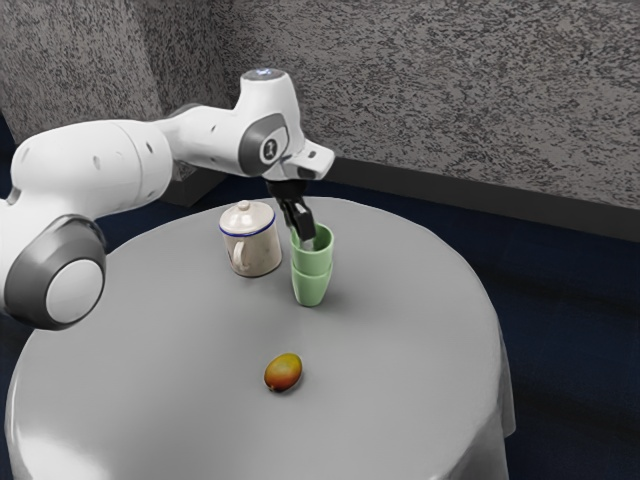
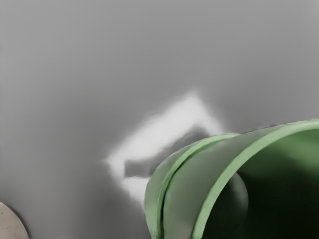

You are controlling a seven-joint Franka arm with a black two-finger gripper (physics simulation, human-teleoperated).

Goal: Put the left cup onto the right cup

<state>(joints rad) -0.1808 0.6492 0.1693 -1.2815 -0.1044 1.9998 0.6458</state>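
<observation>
Here, on the grey table (image 1: 400, 380) by a speckled wall (image 1: 480, 90), the tool (image 1: 303, 234) pinches the upper cup (image 1: 320, 257).

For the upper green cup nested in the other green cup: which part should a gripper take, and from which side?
Pinch the upper green cup's rim wall, coming straight down from above. It stands upright with its mouth open, and its lower body is sunk in the lower green cup, leaving just the top band free.

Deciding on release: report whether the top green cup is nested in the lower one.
Nested, upright: top cup sits inside lower cup, both rims visible, one just above the other.
</observation>
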